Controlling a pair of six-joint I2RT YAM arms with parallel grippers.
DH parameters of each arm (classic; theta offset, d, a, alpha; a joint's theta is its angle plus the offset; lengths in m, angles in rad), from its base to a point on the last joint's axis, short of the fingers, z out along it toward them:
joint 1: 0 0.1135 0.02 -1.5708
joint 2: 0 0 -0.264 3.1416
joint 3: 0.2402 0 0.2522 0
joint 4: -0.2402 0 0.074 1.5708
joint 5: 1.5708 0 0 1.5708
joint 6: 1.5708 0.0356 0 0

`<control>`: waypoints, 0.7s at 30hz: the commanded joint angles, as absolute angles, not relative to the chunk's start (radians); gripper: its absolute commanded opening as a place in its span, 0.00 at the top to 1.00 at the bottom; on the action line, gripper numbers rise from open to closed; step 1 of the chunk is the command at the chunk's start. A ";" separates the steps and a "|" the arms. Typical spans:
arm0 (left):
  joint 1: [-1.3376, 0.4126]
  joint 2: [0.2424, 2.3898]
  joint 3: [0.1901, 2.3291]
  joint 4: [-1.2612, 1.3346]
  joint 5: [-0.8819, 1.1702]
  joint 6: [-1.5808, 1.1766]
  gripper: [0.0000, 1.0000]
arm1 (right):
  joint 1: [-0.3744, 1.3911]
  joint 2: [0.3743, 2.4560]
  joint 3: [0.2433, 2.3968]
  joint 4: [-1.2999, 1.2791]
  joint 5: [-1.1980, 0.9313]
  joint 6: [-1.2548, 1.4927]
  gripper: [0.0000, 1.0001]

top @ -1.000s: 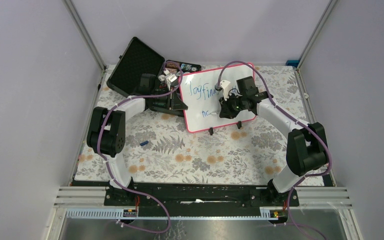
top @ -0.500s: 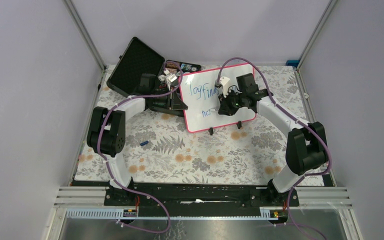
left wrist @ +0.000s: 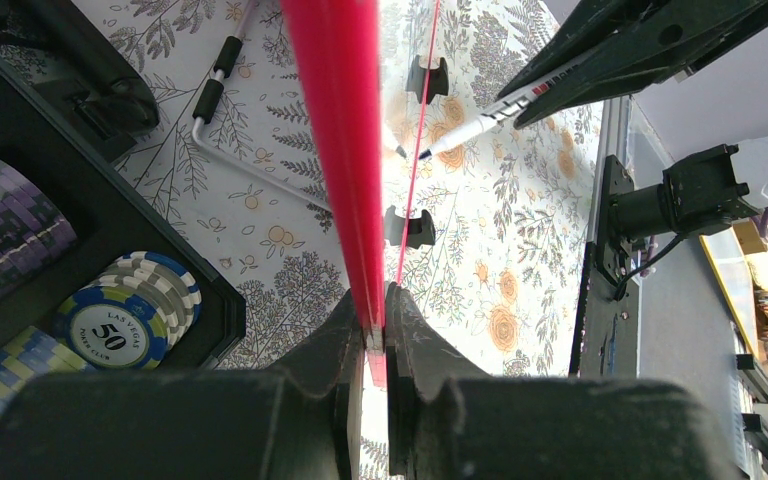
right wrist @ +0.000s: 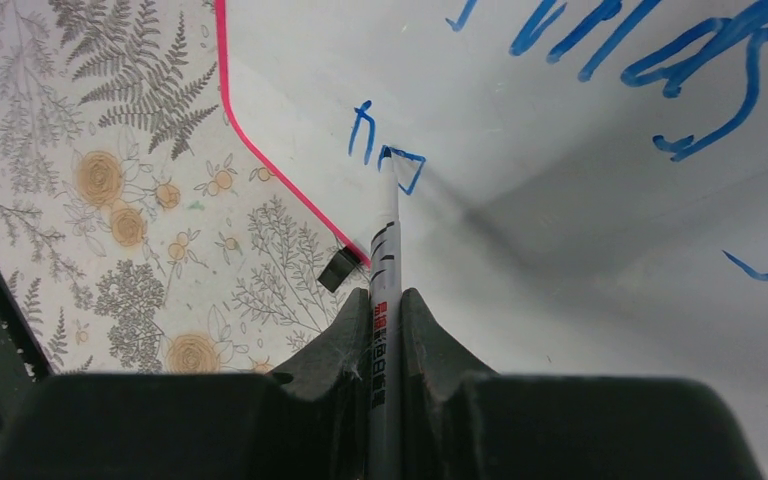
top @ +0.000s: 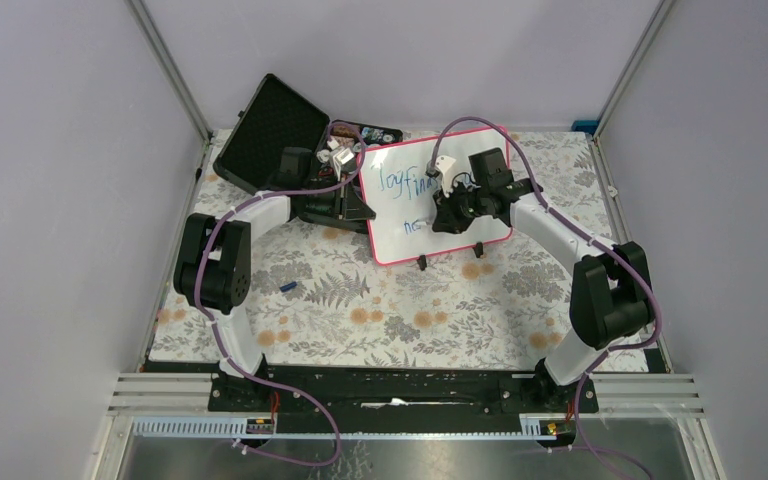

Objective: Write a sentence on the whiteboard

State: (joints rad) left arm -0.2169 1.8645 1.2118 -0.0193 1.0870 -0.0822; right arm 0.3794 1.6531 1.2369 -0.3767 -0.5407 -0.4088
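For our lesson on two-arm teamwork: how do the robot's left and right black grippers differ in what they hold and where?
The left gripper clamps the pink-red frame of the glossy white whiteboard; the right gripper clamps a slim white marker. The left sits at the board's edge; the right is over its face, marker tip at the blue writing. Both are shut.

White arms (top: 260,213), black joints (top: 215,268) and jaws, purple cables (top: 479,123)
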 commanded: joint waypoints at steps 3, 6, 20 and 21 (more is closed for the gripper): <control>-0.218 1.866 1.255 0.002 1.046 -0.013 1.00 | 0.339 1.575 1.268 -0.412 -0.702 -0.386 1.00; -0.218 1.866 1.256 0.002 1.046 -0.011 1.00 | 0.309 1.544 1.256 -0.438 -0.724 -0.406 1.00; -0.219 1.860 1.257 0.002 1.046 -0.012 1.00 | 0.302 1.589 1.240 -0.436 -0.583 -0.459 1.00; -0.219 1.860 1.259 0.002 1.047 -0.014 1.00 | 0.301 1.590 1.238 -0.431 -0.582 -0.459 1.00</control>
State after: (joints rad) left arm -0.2169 1.8656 1.2175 -0.0303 1.0866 -0.0750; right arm 0.3000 1.5795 1.2327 -0.4366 -0.6098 -0.4362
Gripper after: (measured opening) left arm 0.091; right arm 0.162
